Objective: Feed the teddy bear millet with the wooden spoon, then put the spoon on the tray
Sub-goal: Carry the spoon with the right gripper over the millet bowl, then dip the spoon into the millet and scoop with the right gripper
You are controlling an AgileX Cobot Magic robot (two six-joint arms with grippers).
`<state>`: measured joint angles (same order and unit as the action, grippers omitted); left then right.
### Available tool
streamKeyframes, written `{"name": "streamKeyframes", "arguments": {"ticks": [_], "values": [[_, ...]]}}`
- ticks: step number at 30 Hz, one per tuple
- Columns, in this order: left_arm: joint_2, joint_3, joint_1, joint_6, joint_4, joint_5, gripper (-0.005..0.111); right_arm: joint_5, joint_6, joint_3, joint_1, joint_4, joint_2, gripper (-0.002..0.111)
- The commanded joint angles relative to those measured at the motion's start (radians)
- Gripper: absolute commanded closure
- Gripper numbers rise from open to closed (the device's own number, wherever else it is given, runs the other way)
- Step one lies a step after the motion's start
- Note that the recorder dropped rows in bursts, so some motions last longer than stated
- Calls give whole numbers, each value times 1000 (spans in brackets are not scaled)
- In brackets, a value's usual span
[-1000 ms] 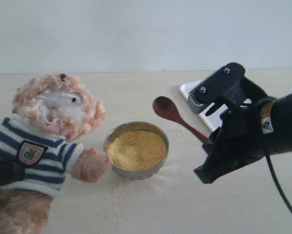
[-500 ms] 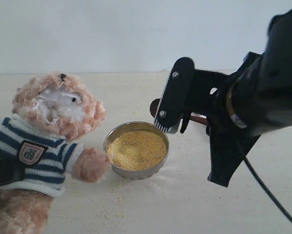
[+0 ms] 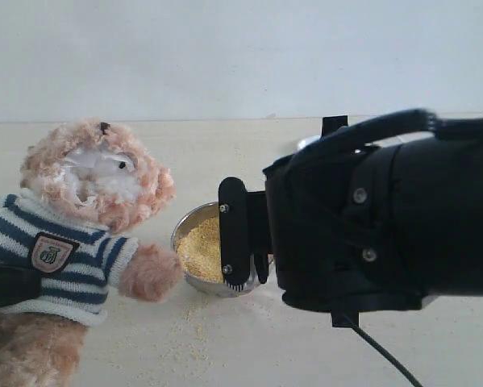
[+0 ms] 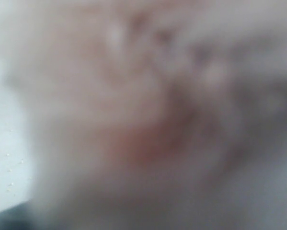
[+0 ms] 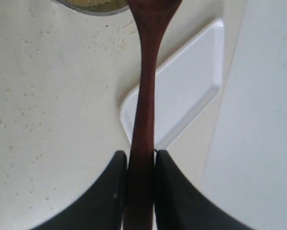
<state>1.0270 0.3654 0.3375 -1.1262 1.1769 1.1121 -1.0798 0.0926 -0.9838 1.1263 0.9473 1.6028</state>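
Observation:
The teddy bear [image 3: 96,181] leans at the left in its striped sweater; its fur [image 4: 148,96] fills the left wrist view as a blur. My left gripper [image 3: 3,286] shows as a black bar pressed across the bear's belly. The metal bowl [image 3: 185,230] of millet [image 3: 199,246] stands by the bear's paw. My right gripper [image 3: 247,278] hangs over the bowl's right side, fingers slanting down. In the right wrist view this gripper [image 5: 140,155] is shut on the wooden spoon [image 5: 145,96], whose bowl end reaches the metal bowl's rim [image 5: 90,8]. The spoon is hidden in the exterior view.
The white tray [image 5: 191,81] lies beyond the spoon handle; only a sliver of the tray [image 3: 306,143] shows behind the right arm. Loose millet specks [image 3: 193,330] dot the table before the bowl. The bulky right arm [image 3: 386,226] blocks the table's right half.
The right arm has swung left, from beside the tray to over the bowl. The spoon, visible earlier, is now hidden in the exterior view. The bear has not moved.

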Motion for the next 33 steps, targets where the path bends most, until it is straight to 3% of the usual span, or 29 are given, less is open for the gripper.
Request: {"name": "streamKeyframes", "arguments": {"ticks": [1,33], "values": [[-8,-2,2,-1,21,9,102,-7,3,-12,3,56,36,107],[-8,-2,2,-1,20,9,102,-15,0,-77,24,91,189,107]]}}
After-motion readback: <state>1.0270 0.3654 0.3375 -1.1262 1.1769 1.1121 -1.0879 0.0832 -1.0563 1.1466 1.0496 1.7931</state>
